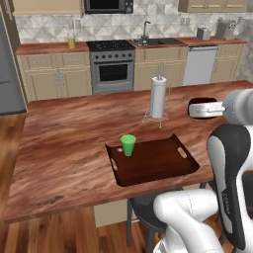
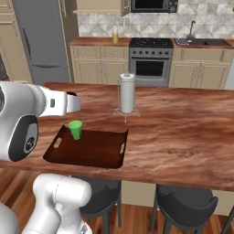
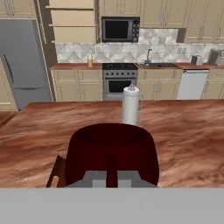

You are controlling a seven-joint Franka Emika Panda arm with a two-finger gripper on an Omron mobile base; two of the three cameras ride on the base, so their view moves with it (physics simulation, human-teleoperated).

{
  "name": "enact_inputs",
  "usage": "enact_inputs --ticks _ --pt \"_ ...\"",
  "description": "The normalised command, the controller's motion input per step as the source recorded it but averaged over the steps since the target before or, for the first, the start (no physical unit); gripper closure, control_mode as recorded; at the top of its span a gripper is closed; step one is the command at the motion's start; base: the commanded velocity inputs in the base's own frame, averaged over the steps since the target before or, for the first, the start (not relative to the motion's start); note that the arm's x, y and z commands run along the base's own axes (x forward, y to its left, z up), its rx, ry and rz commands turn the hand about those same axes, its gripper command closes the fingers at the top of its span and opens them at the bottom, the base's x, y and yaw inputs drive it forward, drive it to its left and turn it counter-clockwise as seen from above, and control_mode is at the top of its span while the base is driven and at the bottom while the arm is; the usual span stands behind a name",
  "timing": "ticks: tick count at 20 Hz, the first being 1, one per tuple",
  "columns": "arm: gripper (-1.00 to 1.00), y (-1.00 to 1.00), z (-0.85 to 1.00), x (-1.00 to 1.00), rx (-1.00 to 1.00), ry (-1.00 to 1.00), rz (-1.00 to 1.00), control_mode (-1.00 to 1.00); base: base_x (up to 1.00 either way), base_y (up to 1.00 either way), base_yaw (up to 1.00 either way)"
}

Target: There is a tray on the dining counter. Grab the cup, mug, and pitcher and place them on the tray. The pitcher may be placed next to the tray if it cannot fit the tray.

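You had the gripper [image 3: 112,177] shut tight on the mug [image 3: 112,151]; in the hand view the dark maroon cup filled the space right in front of the fingers, and in the left base view it showed as a dark shape at the end of the white hand [image 1: 206,108], carried above the dining counter [image 1: 69,143]. The tray [image 1: 185,168] lay on that counter below the hand and toward the robot's left, its long axis running roughly across your front with the cut-out handles at the short ends; so the coming move, as I judged it, called for a shift left and then a descent. The cup [image 1: 128,145] stood upright at the tray's far left corner, already placed; the open floor to its right looked the safer spot for the mug. The pitcher [image 1: 71,42] could not be made out in any of the views; a paper towel holder [image 1: 158,98] stood upright just beyond the tray.
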Motion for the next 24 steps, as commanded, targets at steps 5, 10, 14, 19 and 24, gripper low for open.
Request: enact_inputs --ticks 5,10,14,19,24 --pt "1.0 0.0 -0.66 0.12 -0.01 0.0 0.13 -1.0 0.0 0.0 0.0" --pt "1.0 0.0 -0.74 0.17 -0.03 0.01 0.22 -1.0 0.0 0.0 0.0" --pt "1.0 0.01 -0.61 0.17 -0.02 0.02 0.22 -1.0 0.0 0.0 0.0" --pt "1.0 0.07 -0.55 0.28 -0.03 0.03 0.21 -1.0 0.0 0.0 0.0" --pt "1.0 0.14 -0.61 0.23 -0.05 0.02 0.24 -1.0 0.0 0.0 0.0"
